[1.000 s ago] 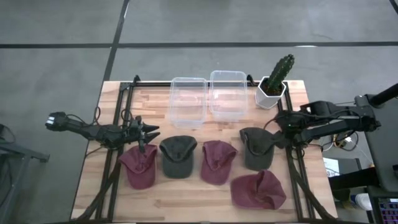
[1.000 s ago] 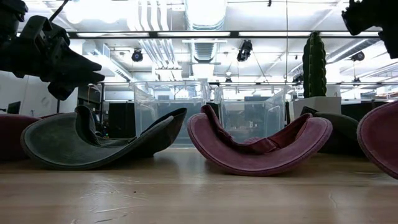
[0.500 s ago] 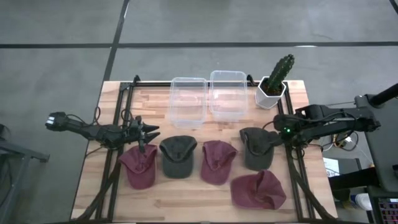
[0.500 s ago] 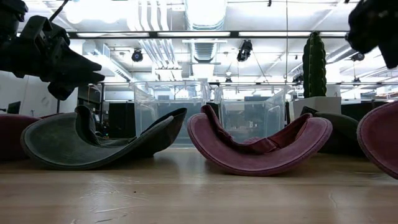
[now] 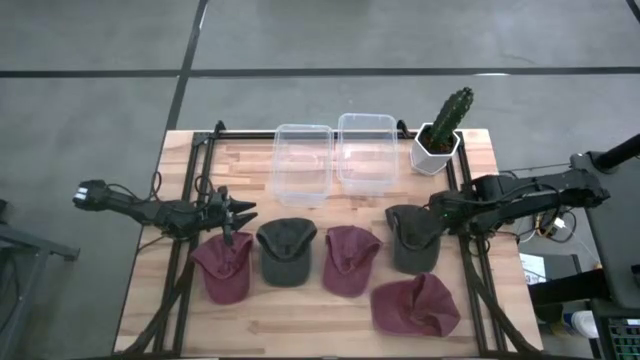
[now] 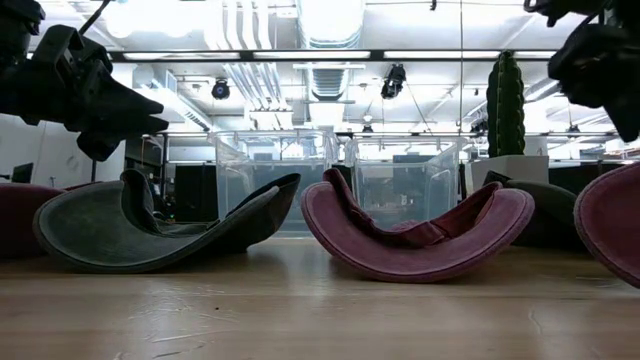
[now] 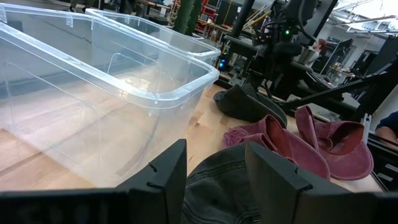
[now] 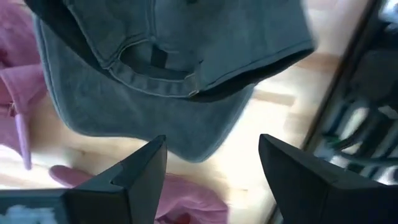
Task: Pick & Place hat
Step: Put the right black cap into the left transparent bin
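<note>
— Since the right gripper (image 5: pixel 432 212) hangs over the dark cap (image 5: pixel 411 238) at the right end of the row, why are its fingers (image 8: pixel 118 177) spread so wide?

— I'd judge it is lining up a grasp: the wrist view looks straight down at that cap between two parted fingers, with nothing held. The cap lies on the table (image 5: pixel 250 330), crown side down, its inner band and stitched seam facing up.

— And the left gripper (image 5: pixel 236 217)?

— It waits near the left end of the row, between the left red cap (image 5: pixel 225 266) and the second dark cap (image 5: pixel 287 250). Its fingers (image 7: pixel 165 174) stand apart and empty too.

— Where would a hat go?

— Probably into one of the two bins (image 5: pixel 303 163) at the back edge, though which one I cannot tell. They are clear, thin-walled plastic with rolled rims, and look empty.

— What are the caps like?

— Soft washed cloth, limp. Seen from table height they sag into shallow bowls with curved brims. A middle red cap (image 5: pixel 349 258) and a crumpled red one (image 5: pixel 415 305) nearer the front complete the set. A cactus (image 5: pixel 447 120) in a white pot stands at the back right corner, clear of the work
</note>
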